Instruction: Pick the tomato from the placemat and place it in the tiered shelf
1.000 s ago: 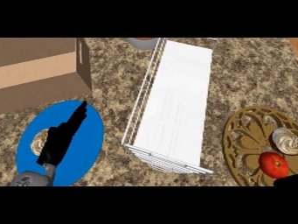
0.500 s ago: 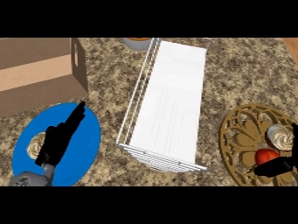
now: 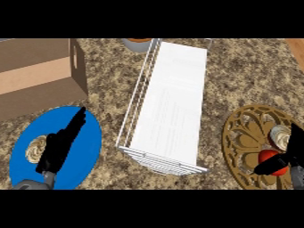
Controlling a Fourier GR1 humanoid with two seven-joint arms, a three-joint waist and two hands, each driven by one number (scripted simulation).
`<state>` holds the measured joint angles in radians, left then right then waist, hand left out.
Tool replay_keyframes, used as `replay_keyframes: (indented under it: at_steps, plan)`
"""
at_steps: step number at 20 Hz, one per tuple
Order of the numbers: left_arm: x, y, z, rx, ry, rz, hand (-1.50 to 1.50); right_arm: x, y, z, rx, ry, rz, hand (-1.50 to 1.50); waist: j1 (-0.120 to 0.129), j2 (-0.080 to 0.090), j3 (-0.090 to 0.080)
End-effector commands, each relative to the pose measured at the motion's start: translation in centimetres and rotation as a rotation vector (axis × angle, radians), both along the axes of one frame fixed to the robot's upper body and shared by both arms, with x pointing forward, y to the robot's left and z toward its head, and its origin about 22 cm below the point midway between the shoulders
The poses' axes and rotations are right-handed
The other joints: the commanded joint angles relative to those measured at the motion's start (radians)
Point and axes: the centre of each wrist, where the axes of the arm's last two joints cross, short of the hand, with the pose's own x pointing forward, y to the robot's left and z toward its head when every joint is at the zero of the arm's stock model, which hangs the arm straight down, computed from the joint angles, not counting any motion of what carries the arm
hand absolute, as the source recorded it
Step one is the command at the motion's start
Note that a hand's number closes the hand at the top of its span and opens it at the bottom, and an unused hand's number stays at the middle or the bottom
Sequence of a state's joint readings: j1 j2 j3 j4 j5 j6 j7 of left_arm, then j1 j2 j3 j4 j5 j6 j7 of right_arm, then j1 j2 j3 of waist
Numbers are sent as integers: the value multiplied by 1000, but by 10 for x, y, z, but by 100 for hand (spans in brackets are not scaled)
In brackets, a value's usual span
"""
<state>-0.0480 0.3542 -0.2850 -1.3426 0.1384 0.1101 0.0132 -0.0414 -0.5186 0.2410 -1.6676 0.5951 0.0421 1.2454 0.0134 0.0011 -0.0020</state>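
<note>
The tomato (image 3: 268, 156) sits on the round brown-and-gold placemat (image 3: 246, 133) down at about four o'clock on the counter, and the right hand (image 3: 292, 151) is right on it, thumb across the tomato's lower part to its left side and fingers reaching up past its right; whether the fingers have actually closed on it I cannot tell from here. Just at the tomato's one o'clock, also on the placemat, lies a small pale round thing (image 3: 281, 136), partly hidden by the hand. At nine o'clock from the placemat stands the white tiered shelf (image 3: 170, 107), running long from six toward twelve. Further left, at about eight o'clock, the left hand (image 3: 60, 144) lies with straight fingers over a blue plate (image 3: 88, 147). A cardboard box (image 3: 29, 75) stands at ten o'clock.
</note>
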Motion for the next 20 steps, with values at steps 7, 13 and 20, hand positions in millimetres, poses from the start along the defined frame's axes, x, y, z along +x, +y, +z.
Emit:
replay_keyframes:
  at_steps: [7, 13, 20]
  plan:
    - [3, -8, 4, -9, 0, 13, 0, 10, 7, -10, -58, 161, -162, -150, -10, -1, 1]
    - [3, 1, 7, -13, 13, -7, 0, 8, -5, -35, -46, 181, -175, -150, -9, -1, 2]
    - [3, -11, 2, -18, -4, 15, 0, 9, 2, -46, -6, 173, -110, 150, -12, -1, 2]
